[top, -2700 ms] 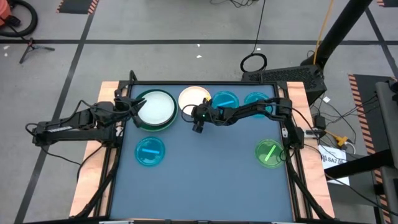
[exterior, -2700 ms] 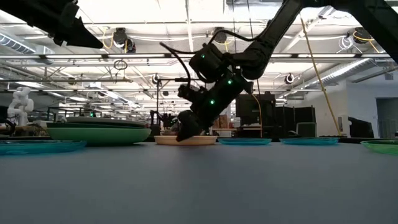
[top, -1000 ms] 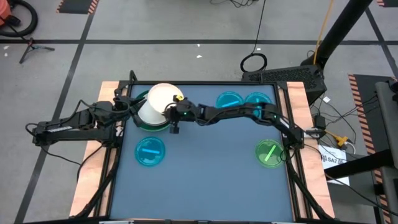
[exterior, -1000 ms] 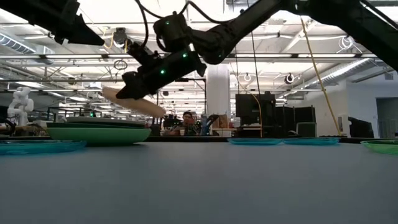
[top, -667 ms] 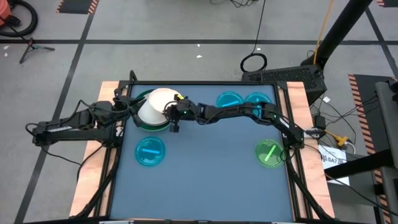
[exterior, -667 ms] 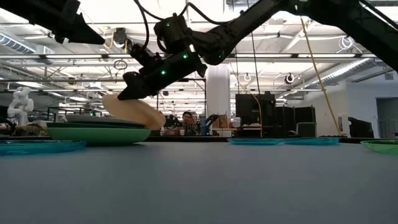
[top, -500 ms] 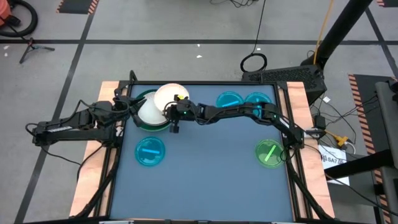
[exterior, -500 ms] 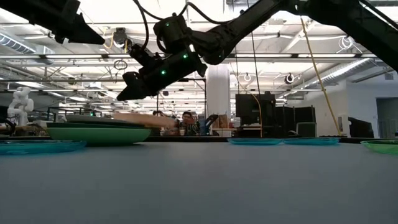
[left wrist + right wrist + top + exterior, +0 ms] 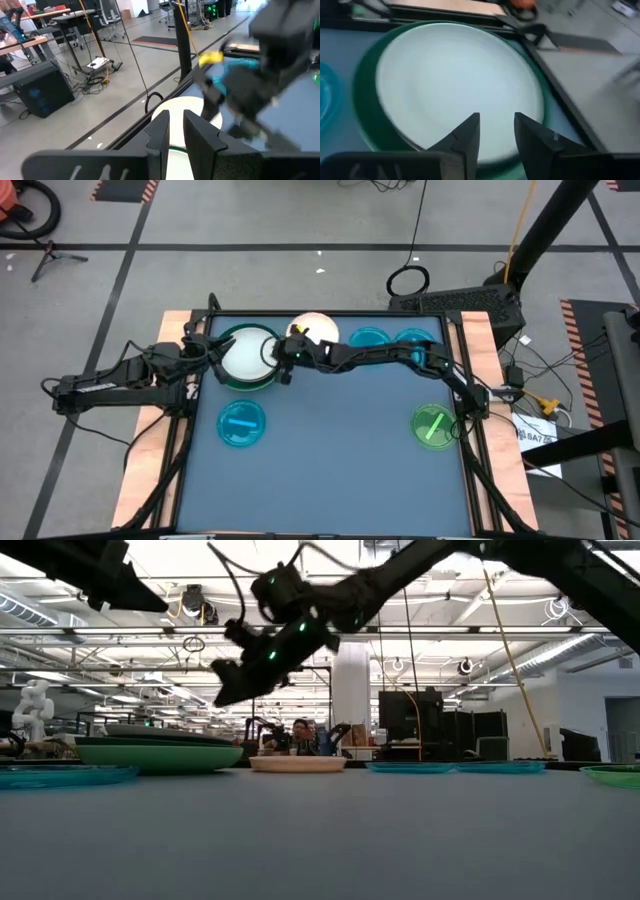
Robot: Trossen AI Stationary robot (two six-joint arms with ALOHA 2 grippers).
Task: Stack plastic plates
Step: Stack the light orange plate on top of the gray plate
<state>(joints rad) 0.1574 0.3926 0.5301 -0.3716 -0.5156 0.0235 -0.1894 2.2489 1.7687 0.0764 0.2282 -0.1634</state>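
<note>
A stack with a white plate [image 9: 248, 356] on a large green plate [image 9: 226, 338] stands at the table's far left; it also shows in the low view [image 9: 160, 754] and the right wrist view [image 9: 455, 85]. A cream plate [image 9: 314, 329] lies flat on the table just right of the stack, and shows in the low view [image 9: 298, 764]. My right gripper [image 9: 284, 370] hangs open and empty above the stack's right edge [image 9: 224, 694] [image 9: 497, 132]. My left gripper [image 9: 215, 352] is part open at the stack's left edge [image 9: 176, 132].
Two cyan plates [image 9: 368, 338] [image 9: 413, 338] lie along the far edge. Another cyan plate [image 9: 241, 423] lies at the left middle and a bright green plate [image 9: 432, 426] at the right middle. The table's middle and near part [image 9: 330, 470] is bare.
My right gripper held the cream plate tilted over the stack and lowered it. It has let go and risen a little. The plate dropped flat onto the stack's right side, then slid off toward the table's right, and now lies on the table beside the stack.
</note>
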